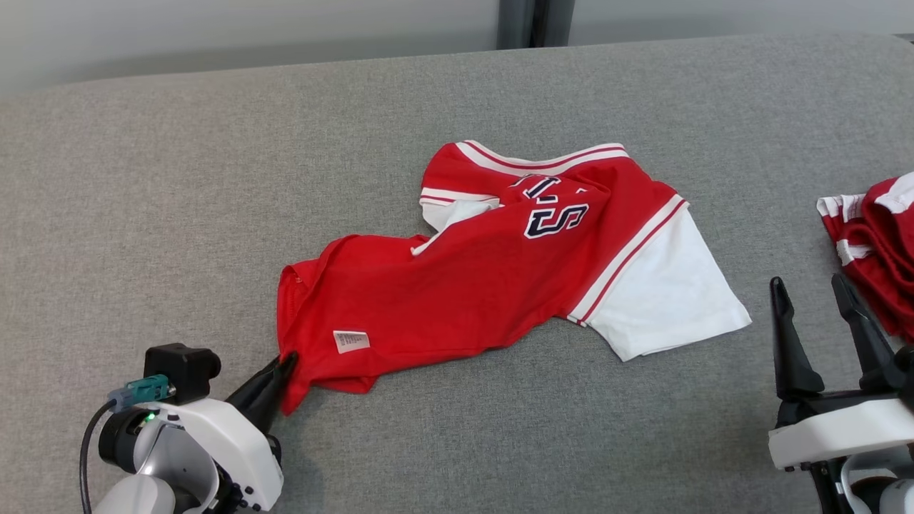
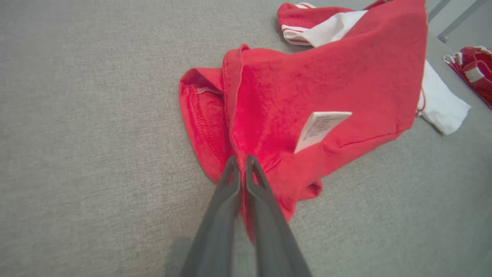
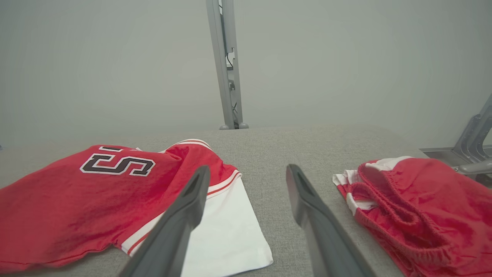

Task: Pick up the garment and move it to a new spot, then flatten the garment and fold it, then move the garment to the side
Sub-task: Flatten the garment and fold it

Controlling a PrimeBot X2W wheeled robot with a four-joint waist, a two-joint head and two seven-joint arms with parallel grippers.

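- Fingers [image 2: 230, 184] of the left gripper [image 1: 288, 360], reaching in low from the near left, clamp the hem corner of the crumpled red-and-white sports jersey [image 1: 500, 271], which lies mid-surface.
- Right gripper [image 1: 808, 285] hovers at the near right, jaws apart, holding nothing.
- Grey fabric-covered surface [image 1: 178, 178] also bears bunched red shorts [image 1: 882, 235]; a pale wall [image 3: 115, 57] stands behind.

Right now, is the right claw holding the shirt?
No, the right claw stands open beside the shirt, gripping nothing.

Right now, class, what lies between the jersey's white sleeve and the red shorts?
Bare grey surface, with the open right gripper pointing into the gap, in head and right wrist views.
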